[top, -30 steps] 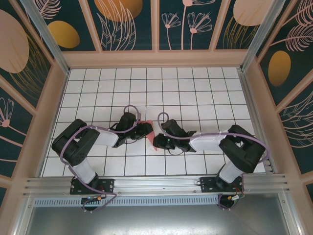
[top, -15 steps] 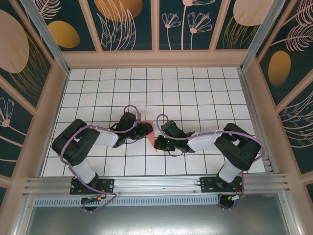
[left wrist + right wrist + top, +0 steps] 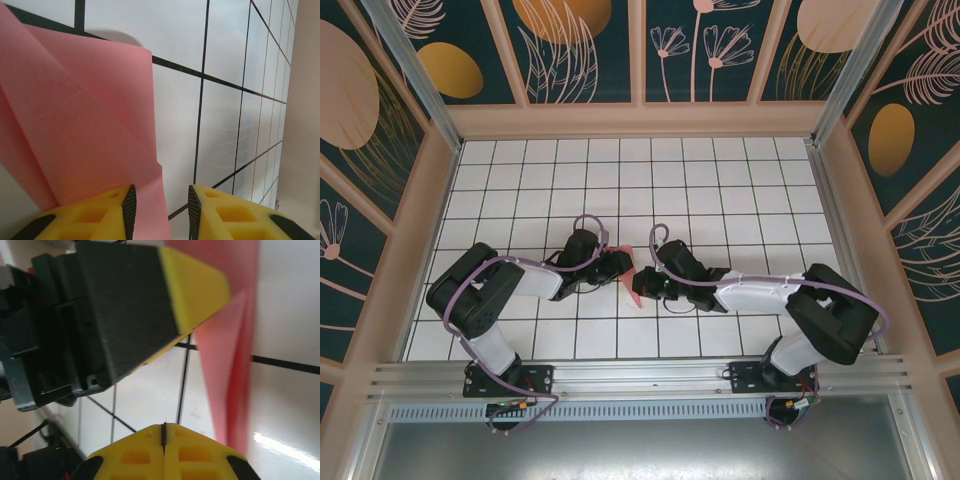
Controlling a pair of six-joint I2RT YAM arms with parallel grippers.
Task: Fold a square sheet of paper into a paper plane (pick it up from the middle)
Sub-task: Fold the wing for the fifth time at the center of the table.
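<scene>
Your right jaws are pressed together on nothing; the creased pink paper (image 3: 227, 365) lies just beside them, at the centre of the bench (image 3: 720, 190). The left jaws stand spread over its edge, so any nudge may skid it or spoil the crease.

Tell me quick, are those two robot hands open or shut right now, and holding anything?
Left hand: open, with the pink paper edge in the gap, not clamped.
Right hand: closed, nothing held.
</scene>
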